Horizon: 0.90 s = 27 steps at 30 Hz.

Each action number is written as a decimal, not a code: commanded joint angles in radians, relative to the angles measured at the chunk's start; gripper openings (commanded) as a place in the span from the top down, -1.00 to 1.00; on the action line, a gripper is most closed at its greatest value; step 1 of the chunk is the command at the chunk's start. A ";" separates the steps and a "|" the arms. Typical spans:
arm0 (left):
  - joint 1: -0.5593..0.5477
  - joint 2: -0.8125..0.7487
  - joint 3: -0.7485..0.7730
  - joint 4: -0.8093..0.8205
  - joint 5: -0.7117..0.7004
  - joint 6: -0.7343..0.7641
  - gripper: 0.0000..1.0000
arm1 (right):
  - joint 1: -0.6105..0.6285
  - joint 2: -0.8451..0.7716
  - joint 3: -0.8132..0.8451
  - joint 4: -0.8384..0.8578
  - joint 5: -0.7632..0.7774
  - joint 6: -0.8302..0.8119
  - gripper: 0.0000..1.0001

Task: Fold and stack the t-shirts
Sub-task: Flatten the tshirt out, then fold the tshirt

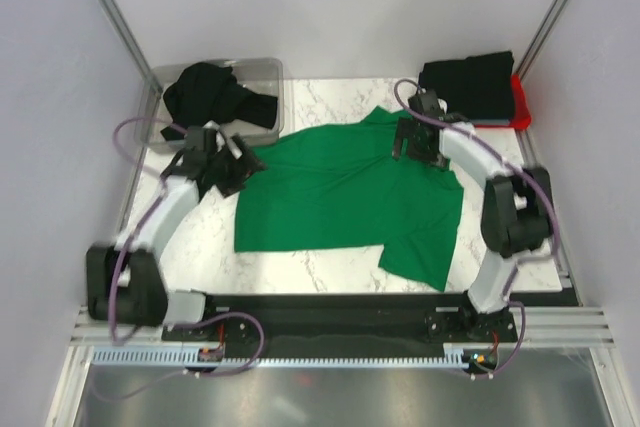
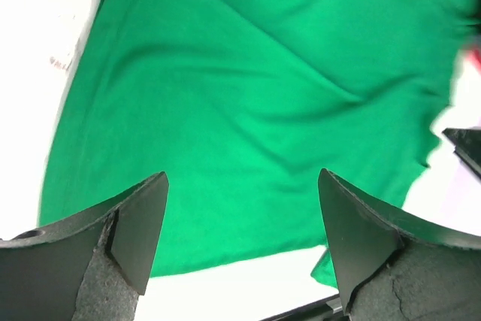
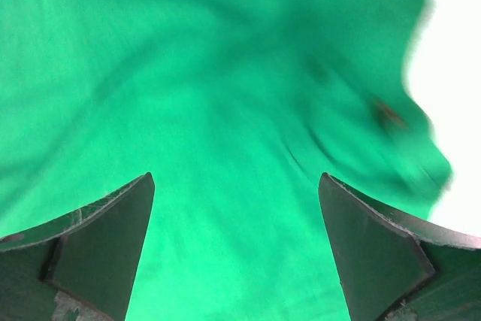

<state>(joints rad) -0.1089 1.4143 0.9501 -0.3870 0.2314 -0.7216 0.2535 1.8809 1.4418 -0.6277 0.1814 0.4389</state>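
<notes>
We are looking at the green shirt lying spread across the middle of the tabletop, wrinkled, with one sleeve reaching toward the near right corner. We are holding our left hand over the shirt's left edge, its fingers spread wide with nothing between them. We are hovering our right hand over the shirt's far right part, fingers likewise spread and gripping nothing. A crumpled black shirt is sitting in the clear bin at the far left corner. A folded black shirt is resting at the far right corner, with a red edge showing beneath it.
</notes>
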 commanded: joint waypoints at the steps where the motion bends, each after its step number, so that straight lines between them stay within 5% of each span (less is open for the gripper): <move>1: 0.000 -0.286 -0.123 -0.087 -0.085 -0.001 -0.76 | 0.000 -0.313 -0.160 -0.055 0.153 0.108 -0.96; 5: 0.000 -0.535 -0.318 -0.222 -0.170 -0.137 -0.73 | 0.000 -0.584 -0.502 -0.069 0.109 0.222 -0.96; 10: -0.003 -0.779 -0.516 -0.299 -0.228 -0.286 -0.68 | 0.004 -0.899 -0.725 -0.108 -0.054 0.268 -0.96; 18: -0.063 -0.655 -0.574 -0.326 -0.325 -0.387 -0.62 | 0.027 -1.186 -0.871 -0.270 -0.040 0.397 -0.96; 22: -0.072 -0.624 -0.583 -0.267 -0.383 -0.389 -0.57 | 0.032 -1.198 -0.896 -0.250 -0.046 0.438 -0.96; 27: -0.072 -0.556 -0.608 -0.178 -0.360 -0.398 -0.27 | 0.039 -1.155 -0.903 -0.230 -0.037 0.463 -0.96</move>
<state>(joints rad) -0.1772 0.8196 0.3706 -0.6479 -0.0872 -1.0706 0.2852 0.7074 0.5457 -0.8780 0.1364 0.8558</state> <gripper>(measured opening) 0.662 0.982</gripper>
